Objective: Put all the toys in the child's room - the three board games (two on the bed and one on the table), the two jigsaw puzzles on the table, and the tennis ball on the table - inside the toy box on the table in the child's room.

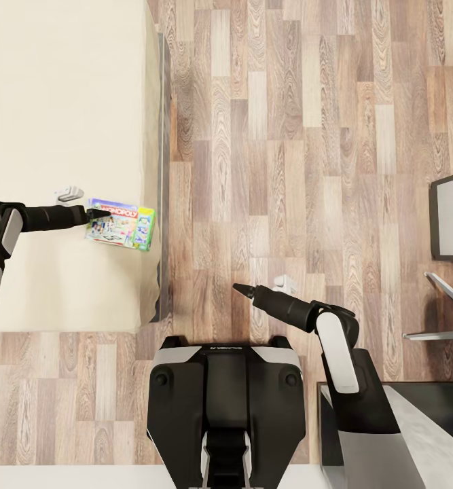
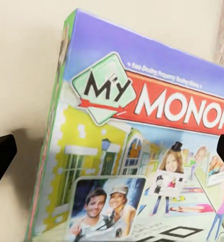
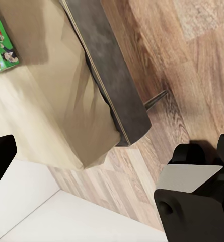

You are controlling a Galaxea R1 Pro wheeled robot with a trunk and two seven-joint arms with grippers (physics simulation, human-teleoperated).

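Monopoly box (image 2: 142, 151), right edge cropped

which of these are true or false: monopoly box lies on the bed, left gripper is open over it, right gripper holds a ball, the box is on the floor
1. The Monopoly box lies on the bed. True.
2. The left gripper is open over the box. True: its fingertips stand wide apart.
3. The right gripper holds a ball. False: it hangs over the wood floor holding nothing.
4. The box is on the floor. False: it rests on the mattress near the bed's edge.
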